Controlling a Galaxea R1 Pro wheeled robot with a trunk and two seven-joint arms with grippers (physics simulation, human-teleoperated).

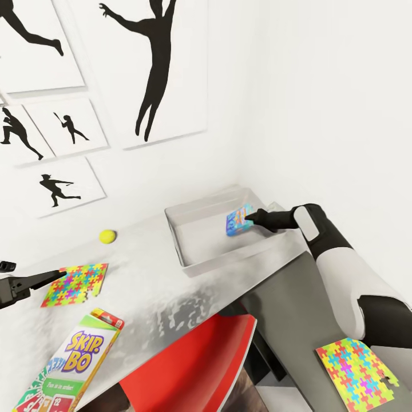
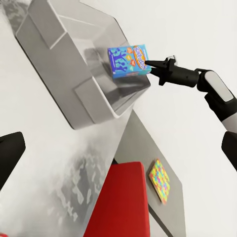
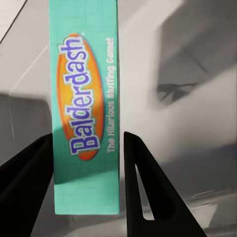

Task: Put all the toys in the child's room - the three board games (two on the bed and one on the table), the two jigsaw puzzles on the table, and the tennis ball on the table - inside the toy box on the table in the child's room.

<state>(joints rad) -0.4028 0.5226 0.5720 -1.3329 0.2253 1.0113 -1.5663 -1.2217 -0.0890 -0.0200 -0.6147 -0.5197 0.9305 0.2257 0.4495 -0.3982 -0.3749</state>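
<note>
**Head view: Balderdash box held over the toy box**

Head view shows your right hand (image 1: 250, 217) clamped on the blue Balderdash game (image 1: 238, 222), holding it above the toy box (image 1: 194, 252) at the counter (image 1: 143, 286) corner. The right wrist view reads "Balderdash, The Hilarious Bluffing Game!" on its teal spine (image 3: 85, 108), gripped across the thin edge. It looks light, stiff and smooth, so it may pivot between the fingers. A Skip-Bo box (image 1: 68, 366) and one jigsaw puzzle (image 1: 75, 283) lie near your left hand (image 1: 23, 284); I cannot tell whether that hand is apart or together. The tennis ball (image 1: 107, 236) sits by the wall.
</note>
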